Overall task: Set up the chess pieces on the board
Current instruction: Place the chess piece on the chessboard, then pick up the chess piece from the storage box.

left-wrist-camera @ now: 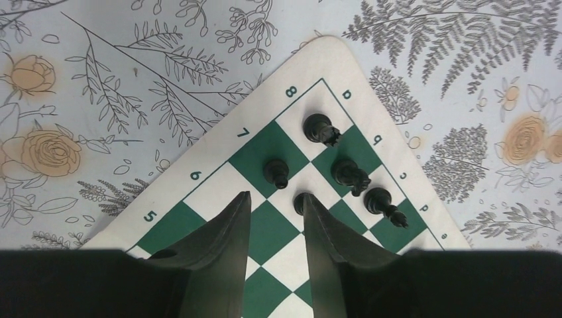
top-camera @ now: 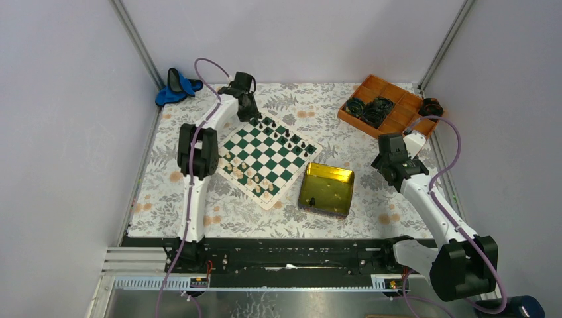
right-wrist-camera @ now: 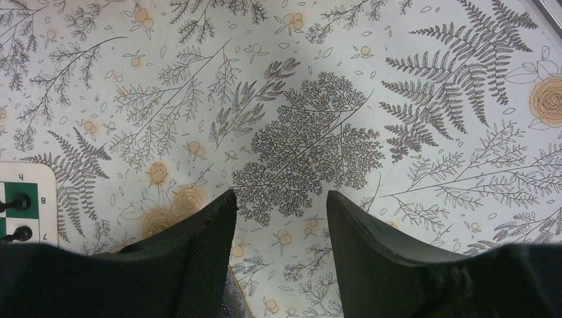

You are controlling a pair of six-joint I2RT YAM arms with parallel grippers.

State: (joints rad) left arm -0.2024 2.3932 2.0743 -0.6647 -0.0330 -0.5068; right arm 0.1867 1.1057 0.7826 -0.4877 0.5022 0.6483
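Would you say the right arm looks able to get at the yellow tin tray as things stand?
Probably yes: the right gripper hangs open over bare tablecloth beside the yellow tin tray, with nothing between them.

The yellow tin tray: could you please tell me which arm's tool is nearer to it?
Right. The right tool hangs over floral tablecloth just right of the tray; the left tool is over the far corner of the chessboard, by black pieces.

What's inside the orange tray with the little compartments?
Black round coiled items sit in some compartments of the orange compartment tray; the other compartments look bare. Anything lying beneath the coils is hidden, and they are too small to count.
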